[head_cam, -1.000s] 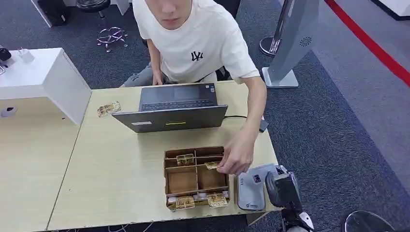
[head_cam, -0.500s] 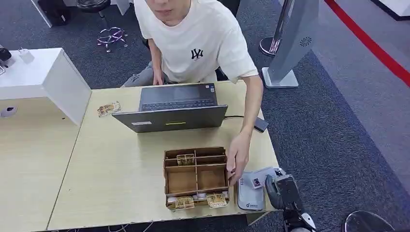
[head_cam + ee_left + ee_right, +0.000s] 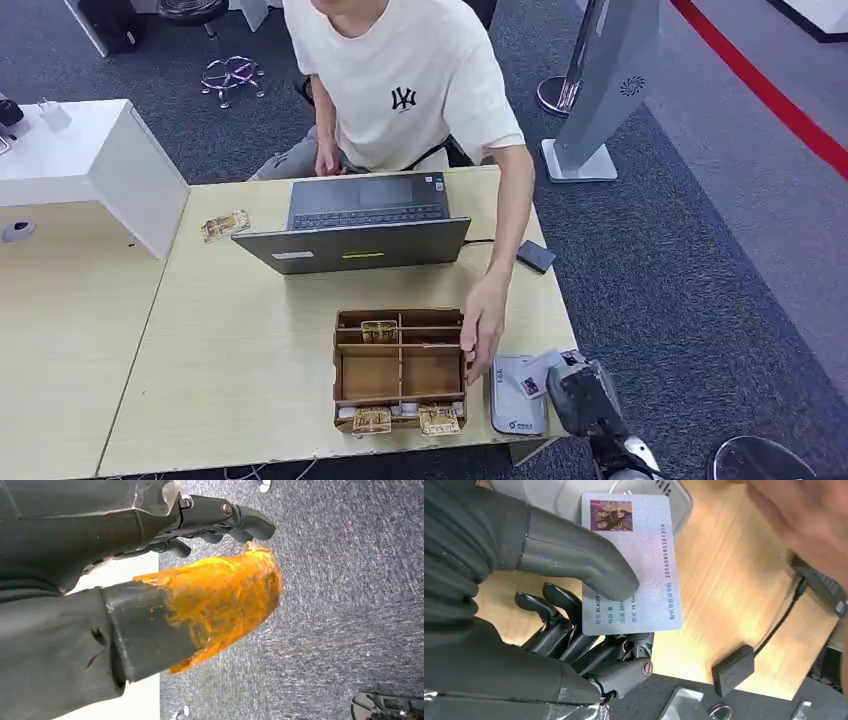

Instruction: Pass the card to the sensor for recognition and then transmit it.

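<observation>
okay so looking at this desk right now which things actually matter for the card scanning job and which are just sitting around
Part of the job:
card, pinched by the right hand
white card sensor at the table's near right corner
person's hand, beside the sensor

Just lying about:
laptop
brown divided box
small black device on a cable
left hand, over carpet

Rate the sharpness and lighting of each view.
Head view: evenly lit, soft shadows, slightly soft detail; the card is too small to read. Right wrist view: sharp, card print legible under the right hand. Left wrist view: left hand close, carpet grainy.
</observation>
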